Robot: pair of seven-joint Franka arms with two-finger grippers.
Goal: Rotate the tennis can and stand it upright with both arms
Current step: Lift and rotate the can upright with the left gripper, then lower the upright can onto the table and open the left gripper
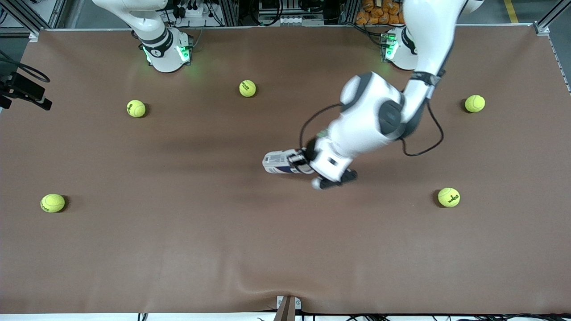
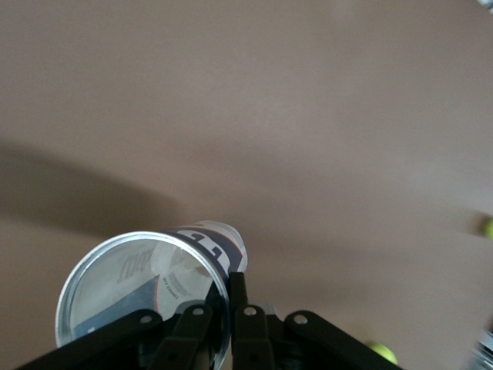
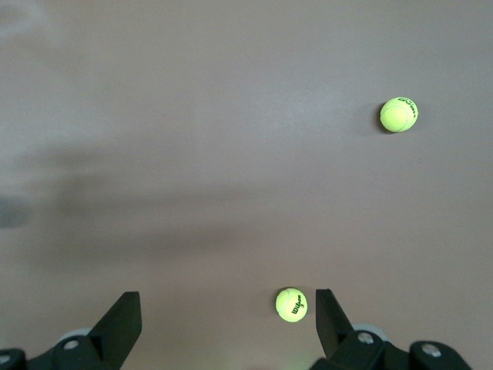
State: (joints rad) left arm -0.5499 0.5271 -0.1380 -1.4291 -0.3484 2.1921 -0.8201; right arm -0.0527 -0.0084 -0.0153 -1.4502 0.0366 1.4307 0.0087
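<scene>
Front view: tennis can [image 1: 279, 162] hangs at frame center above the counter [image 1: 178, 249], clamped by the left tool [image 1: 298, 161].
Left wrist view: can's silvery rim [image 2: 115, 258] at lower frame, held between fingers [image 2: 239, 297].
Right wrist view: right tool [image 3: 227, 324], spread wide, over a ball [image 3: 291, 304].

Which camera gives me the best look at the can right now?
The left wrist view: the can fills the near frame, its silvery rim and label clear, with the left gripper shut on its side. The front view shows most of the can's side, sticking out from the left gripper. The right wrist view shows no can.
</scene>
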